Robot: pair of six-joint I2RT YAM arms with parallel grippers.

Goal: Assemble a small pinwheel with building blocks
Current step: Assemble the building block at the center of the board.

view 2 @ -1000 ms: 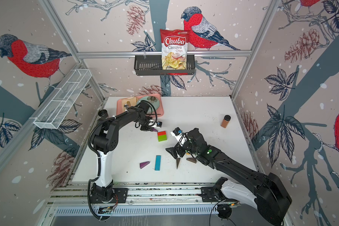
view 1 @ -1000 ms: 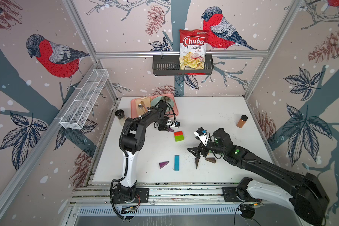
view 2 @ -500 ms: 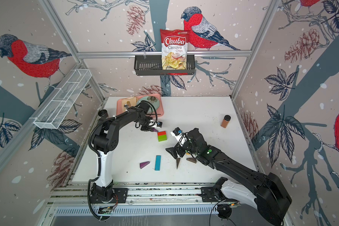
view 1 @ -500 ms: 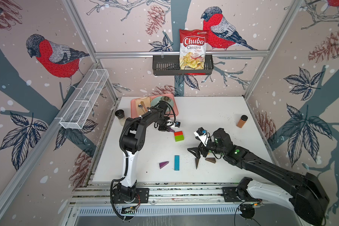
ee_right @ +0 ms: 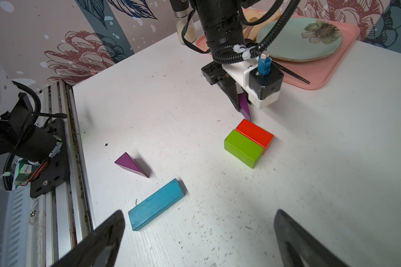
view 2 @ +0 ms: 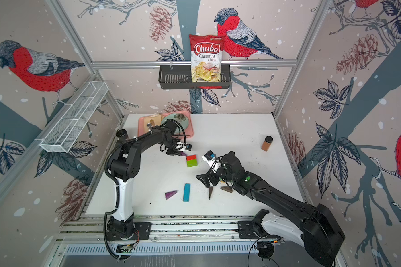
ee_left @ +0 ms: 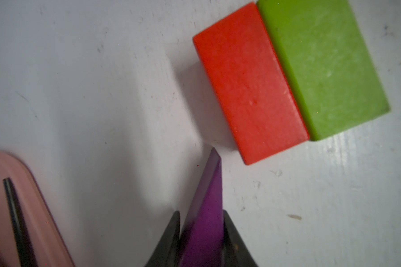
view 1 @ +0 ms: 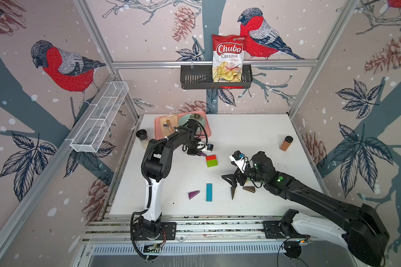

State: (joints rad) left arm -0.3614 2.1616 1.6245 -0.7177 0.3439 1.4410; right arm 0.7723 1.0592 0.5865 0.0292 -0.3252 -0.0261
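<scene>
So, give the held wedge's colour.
The small wooden wedge is purple; the left wrist view shows it best.

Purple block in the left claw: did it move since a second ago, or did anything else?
Nothing visibly changed. The left gripper still pinches the purple wedge beside the red block, and the right gripper still hangs open.
</scene>
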